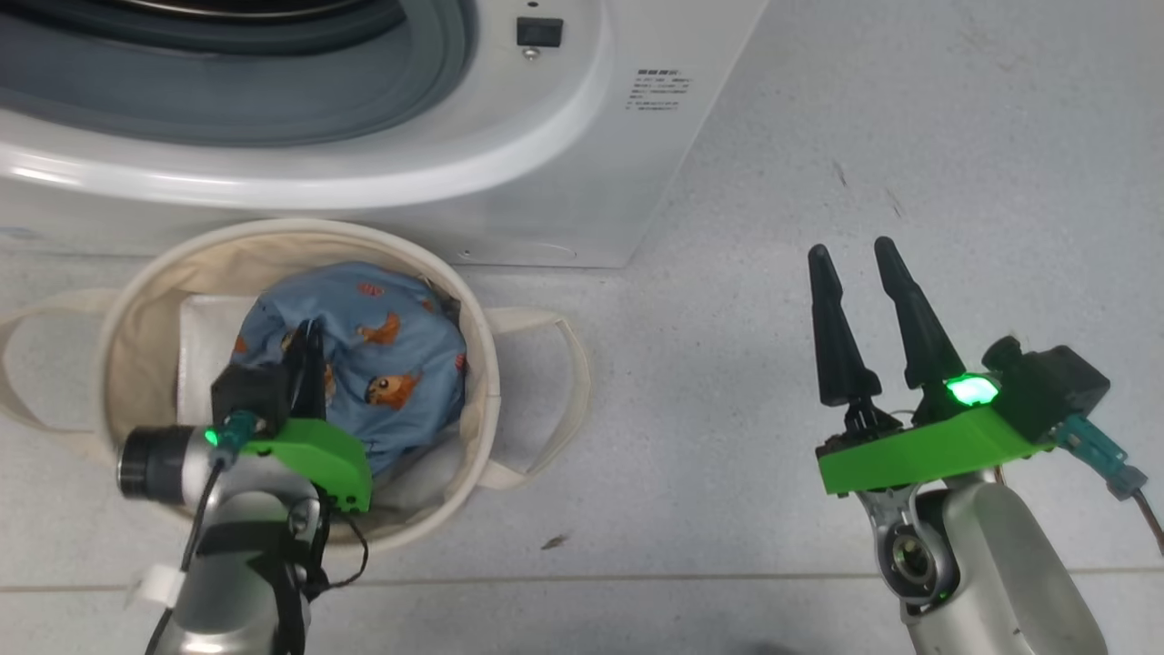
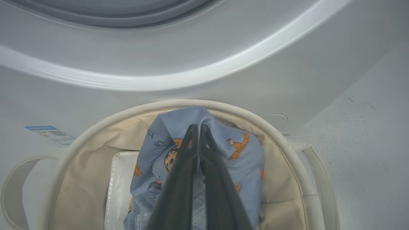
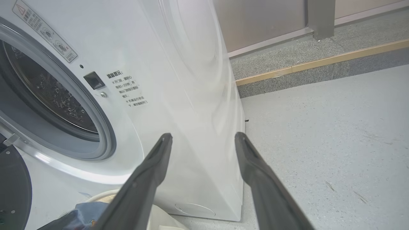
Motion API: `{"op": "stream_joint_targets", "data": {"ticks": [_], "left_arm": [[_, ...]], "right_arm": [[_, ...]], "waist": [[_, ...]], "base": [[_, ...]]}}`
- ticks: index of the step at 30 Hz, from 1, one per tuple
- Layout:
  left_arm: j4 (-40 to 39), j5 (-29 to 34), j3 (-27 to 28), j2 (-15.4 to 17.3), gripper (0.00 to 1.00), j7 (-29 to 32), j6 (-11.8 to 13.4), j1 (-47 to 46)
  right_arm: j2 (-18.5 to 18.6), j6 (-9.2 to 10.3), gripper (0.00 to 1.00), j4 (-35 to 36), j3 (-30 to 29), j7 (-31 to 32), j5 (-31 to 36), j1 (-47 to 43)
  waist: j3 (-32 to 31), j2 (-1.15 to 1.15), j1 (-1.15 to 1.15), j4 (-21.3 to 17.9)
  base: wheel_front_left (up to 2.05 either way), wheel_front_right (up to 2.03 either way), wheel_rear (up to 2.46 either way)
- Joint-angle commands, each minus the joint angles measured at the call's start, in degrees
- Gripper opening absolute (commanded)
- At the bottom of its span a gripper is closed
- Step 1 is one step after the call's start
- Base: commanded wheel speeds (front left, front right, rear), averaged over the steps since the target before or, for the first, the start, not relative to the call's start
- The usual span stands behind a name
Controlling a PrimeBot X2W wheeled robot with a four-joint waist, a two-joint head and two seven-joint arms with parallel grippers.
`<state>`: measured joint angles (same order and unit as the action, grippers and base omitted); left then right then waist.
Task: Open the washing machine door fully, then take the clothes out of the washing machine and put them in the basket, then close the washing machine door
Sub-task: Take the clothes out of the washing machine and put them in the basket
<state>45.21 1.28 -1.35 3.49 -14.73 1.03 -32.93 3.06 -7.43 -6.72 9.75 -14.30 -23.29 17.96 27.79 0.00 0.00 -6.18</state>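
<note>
The cream basket (image 1: 300, 229) stands on the floor right in front of the white washing machine (image 1: 564, 136). Light blue clothes (image 1: 391, 337) with orange figures lie bunched inside it. My left gripper (image 1: 309, 359) reaches into the basket, shut on the clothes (image 2: 243, 159), with fabric peaked around its closed tips (image 2: 198, 127). My right gripper (image 1: 850, 247) hovers open over bare floor to the right, holding nothing. In the right wrist view it (image 3: 203, 135) points at the machine's front corner (image 3: 179, 95). The drum mouth is uncovered, and the washing machine door's dark rim (image 3: 12, 188) shows at the lower left edge.
A plain white folded sheet (image 1: 205, 346) lies in the basket under the clothes. Loop handles (image 1: 555, 364) stick out on both sides of the basket. Grey speckled floor (image 1: 909, 136) stretches right of the machine. A raised kerb with a wooden strip (image 3: 319, 60) runs behind.
</note>
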Motion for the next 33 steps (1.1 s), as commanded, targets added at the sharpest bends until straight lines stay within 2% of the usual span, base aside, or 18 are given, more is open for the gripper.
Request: {"op": "stream_joint_targets", "data": {"ticks": [1,16,17,18,20,26,33], "left_arm": [[0.8,0.3,1.1,1.7,0.00,-0.3,1.0,-0.8],[5.9,-0.8,-0.2,1.7,0.00,-0.3,3.3,-2.1],[5.9,-0.7,-0.3,1.7,0.15,-0.3,3.7,-2.1],[5.3,-0.6,-0.5,1.8,1.00,-0.3,4.1,-2.1],[4.4,-0.5,-0.7,1.8,1.00,-0.3,4.9,-1.8],[-0.1,-0.7,-1.8,2.1,1.00,-0.3,5.0,0.1],[-13.3,-3.2,-1.0,1.7,1.00,-0.3,4.0,4.2]], "right_arm": [[-0.2,-0.06,1.00,1.9,1.4,-0.7,0.2,0.7],[-0.2,-0.06,1.00,1.8,1.7,-0.7,0.1,1.4],[-0.2,-0.06,1.00,1.8,1.7,-0.7,0.1,1.5],[-0.2,-0.06,1.00,1.8,1.7,-0.7,0.2,1.5],[-0.2,-0.06,1.00,1.8,1.6,-0.7,0.2,1.5],[-0.2,-0.06,1.00,1.5,1.3,-0.7,0.2,0.9],[-0.2,-0.06,1.00,1.6,0.8,-0.7,-0.2,-0.3]], "waist": [[0.7,0.00,0.00,-0.5],[1.0,0.00,0.00,0.0],[1.0,0.00,0.00,0.1],[0.9,0.00,0.00,0.3],[0.6,0.00,0.00,0.6],[-1.4,0.00,0.00,1.5],[-5.1,0.00,0.00,3.0]], "base": [[0.00,0.00,0.00],[0.00,0.00,0.00],[0.00,0.00,0.00],[0.00,0.00,0.00],[0.00,0.00,0.00],[0.00,0.00,0.00],[0.00,0.00,0.00]]}}
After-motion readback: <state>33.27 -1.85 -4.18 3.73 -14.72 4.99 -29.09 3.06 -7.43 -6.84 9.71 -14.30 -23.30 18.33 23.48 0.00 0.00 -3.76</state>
